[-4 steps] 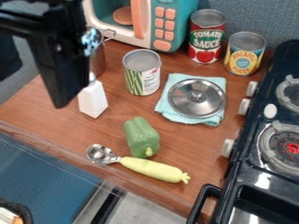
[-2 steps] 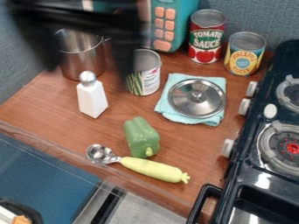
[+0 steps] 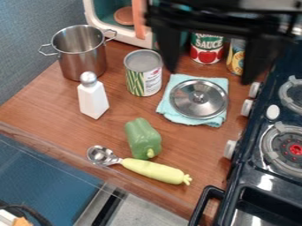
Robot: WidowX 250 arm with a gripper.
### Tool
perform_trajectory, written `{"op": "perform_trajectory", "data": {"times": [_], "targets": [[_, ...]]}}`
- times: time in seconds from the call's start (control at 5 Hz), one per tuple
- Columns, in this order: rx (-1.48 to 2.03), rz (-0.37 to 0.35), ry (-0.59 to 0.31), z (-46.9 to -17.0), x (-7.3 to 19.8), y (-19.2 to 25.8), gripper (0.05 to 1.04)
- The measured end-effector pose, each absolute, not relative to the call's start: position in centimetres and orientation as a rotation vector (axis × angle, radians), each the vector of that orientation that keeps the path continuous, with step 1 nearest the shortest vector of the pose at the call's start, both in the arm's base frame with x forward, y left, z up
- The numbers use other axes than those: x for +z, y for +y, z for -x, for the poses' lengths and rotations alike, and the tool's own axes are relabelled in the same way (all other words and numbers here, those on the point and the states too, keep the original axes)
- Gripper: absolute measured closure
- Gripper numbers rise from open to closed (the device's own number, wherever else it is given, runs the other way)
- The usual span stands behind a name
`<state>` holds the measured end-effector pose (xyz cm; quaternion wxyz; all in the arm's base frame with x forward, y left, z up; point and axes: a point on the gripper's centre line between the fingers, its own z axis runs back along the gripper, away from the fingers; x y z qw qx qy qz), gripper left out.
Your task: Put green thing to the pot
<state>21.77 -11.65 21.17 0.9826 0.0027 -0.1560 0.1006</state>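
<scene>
Surface [image 3: 53, 106] held the green pepper [image 3: 142, 137], lying on its side, stem end toward the spoon; taken as landmark for all places. Pot [image 3: 84, 64]: upright, uncovered, well apart from the pepper, farther back and to its left in the view; the pepper was outside it. Gripper [image 3: 210, 76]: raised over the area behind and to the right of the pepper, fingers spread wide, nothing gripped. White shaker [image 3: 93, 100], metal-topped, stood behind-left of the pepper; can with green-striped label [image 3: 143, 78] stood behind it. Metal lid [image 3: 191, 108] lay on a folded light-blue cloth [image 3: 167, 114], behind-right of the pepper. Farther behind-right: red-labelled can [image 3: 206, 52] and yellow-labelled can [image 3: 235, 62], both partly hidden by the gripper. Toy microwave [image 3: 112, 31] stood well behind the pepper. Spoon [image 3: 101, 155] with pale yellow-green vegetable-shaped handle [image 3: 154, 171] lay just in front of the pepper. Black stove [image 3: 265, 176] stood to the pepper's right.
</scene>
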Motion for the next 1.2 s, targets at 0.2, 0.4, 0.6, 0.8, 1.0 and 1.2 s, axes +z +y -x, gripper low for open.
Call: {"op": "perform_trajectory", "data": {"times": [0.2, 0.4, 0.6, 0.8, 1.0, 1.2], "targets": [[0.314, -0.052, -0.367, -23.4, 19.8, -12.4, 0.083], [0.481, -0.116, -0.428, -23.4, 18.8, -10.0, 0.083], [0.693, -0.148, -0.468, -22.5, 19.0, -5.5, 0.083], [0.805, -0.158, -0.473, -21.8, 18.8, -2.6, 0.083], [0.904, -0.167, -0.463, -21.4, 18.0, -1.0, 0.083], [0.959, -0.171, -0.429, -22.4, 16.7, -0.4, 0.083]]}}
